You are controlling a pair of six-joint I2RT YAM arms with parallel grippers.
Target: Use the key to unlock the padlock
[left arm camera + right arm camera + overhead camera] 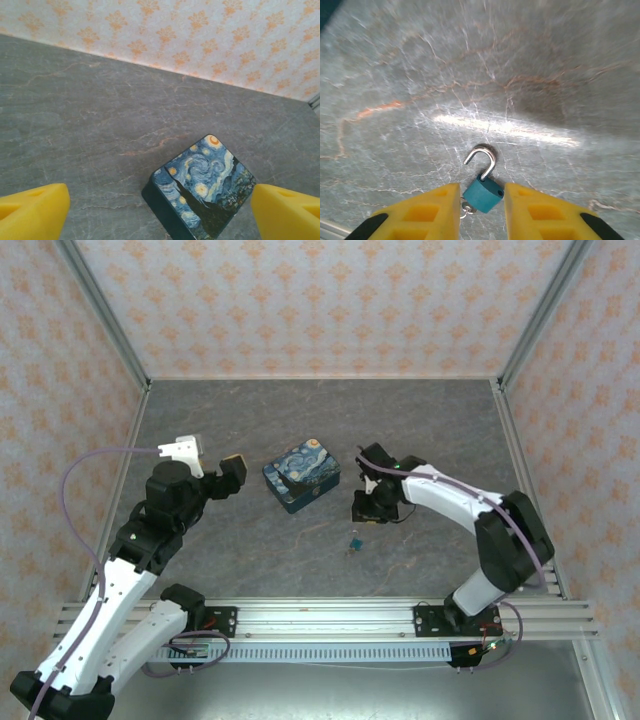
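Grey marbled tabletop (250, 560) runs from the aluminium rail (320, 618) at the near edge, where both arm bases are bolted, back to walls papered in a pale orange motif (320, 300); nearest on the stone, slightly right of centre, lies the padlock (354, 543), a tiny teal body apart from everything else on the table in the top view; the right wrist camera shows the padlock (483, 194) with its silver shackle (481, 157) swung free at one end, and a small pale metal piece, the key (465, 206), at its lower left corner; whether the key sits in the keyhole cannot be told. Just beyond the padlock is the right gripper (363, 510); from its wrist the right gripper (482, 192) has its yellow fingers (420, 215) close together on either side of the teal body; whether they clamp it or only flank it cannot be told. Farther back at the centre sits the box (301, 474), printed with a blue and yellow swirling sky, turned at an angle. Left of the box the left gripper (232, 468) hangs above the table with its fingers spread wide and nothing between them; its wrist view shows the left gripper (159, 200), both yellow fingertips (35, 212) at the frame edges and the box (200, 190) below.
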